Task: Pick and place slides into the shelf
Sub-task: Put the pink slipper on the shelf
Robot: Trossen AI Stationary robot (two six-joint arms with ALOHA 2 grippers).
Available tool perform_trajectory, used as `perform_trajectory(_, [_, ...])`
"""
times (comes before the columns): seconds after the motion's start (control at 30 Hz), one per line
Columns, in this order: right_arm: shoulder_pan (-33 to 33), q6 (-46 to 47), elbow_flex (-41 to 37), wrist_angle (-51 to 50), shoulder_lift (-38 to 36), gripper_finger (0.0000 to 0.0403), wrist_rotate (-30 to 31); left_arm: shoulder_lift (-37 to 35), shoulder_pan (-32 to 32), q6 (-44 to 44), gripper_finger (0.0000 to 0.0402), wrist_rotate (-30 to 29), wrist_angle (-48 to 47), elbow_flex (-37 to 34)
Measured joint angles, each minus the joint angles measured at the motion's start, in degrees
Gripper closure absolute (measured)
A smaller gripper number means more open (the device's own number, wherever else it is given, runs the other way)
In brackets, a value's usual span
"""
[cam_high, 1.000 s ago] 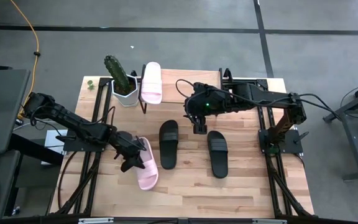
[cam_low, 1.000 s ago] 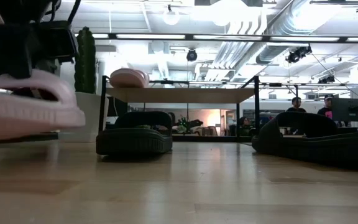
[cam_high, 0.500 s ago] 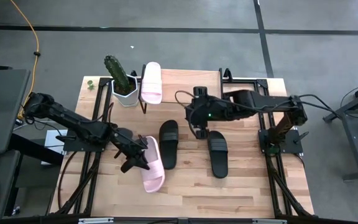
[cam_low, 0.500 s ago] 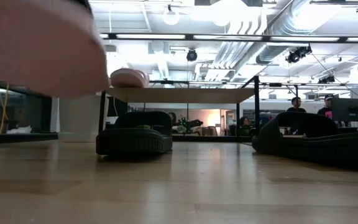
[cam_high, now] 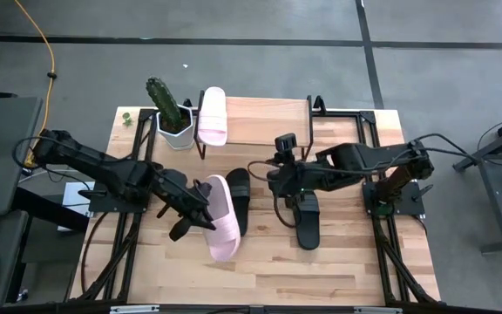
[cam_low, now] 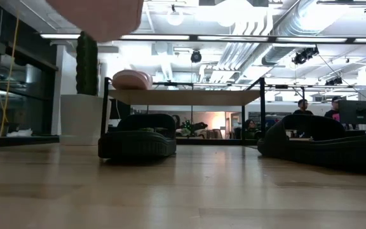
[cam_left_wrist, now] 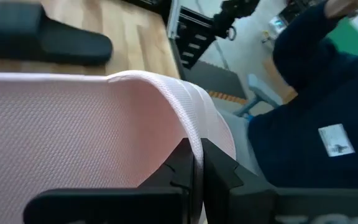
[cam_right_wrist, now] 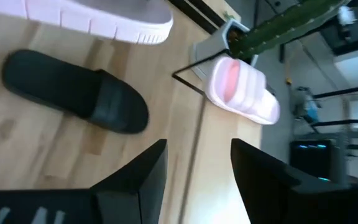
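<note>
No readable writing, brand, number or sign is showing anywhere in these views. The only thing resembling a label is a small pale badge (cam_left_wrist: pixel 335 139) sitting on the dark blue clothing of a person (cam_left_wrist: pixel 316 118) in the left wrist view, and whatever is printed on it is too small and blurred to make out. The slides, the shelf, the cactus pot and both arms are carrying no legible markings.
</note>
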Motion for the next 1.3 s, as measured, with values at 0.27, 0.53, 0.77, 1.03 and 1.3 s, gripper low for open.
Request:
perform_trajectory(0.27, [3.0, -4.1, 0.0, -0.8, 0.0, 0.0233, 7.5, -0.1, 5.9, 4.6, 0.0397, -1.3, -7.1, 8.7])
perform_trajectory(0.53, [6.1, -9.9, 0.0, -0.7, 1.1, 0.0233, 15.0, -0.1, 15.4, 7.6, 0.0397, 4.9, -8.6, 12.8])
perform_trajectory(0.77, [7.9, -11.0, 0.0, -0.6, 4.3, 0.0233, 19.3, -0.1, 22.6, 7.6, 0.0397, 13.0, -8.7, 14.9])
perform_trajectory(1.03, [9.9, -12.1, 0.0, -0.4, 6.1, 0.0233, 22.3, -0.1, 27.1, 7.1, 0.0397, 20.6, -8.6, 17.3])
perform_trajectory(1.3, [12.7, -18.0, 0.0, 6.8, 6.8, 0.0233, 21.8, -0.1, 27.2, 8.2, 0.0396, 21.8, -12.9, 17.3])
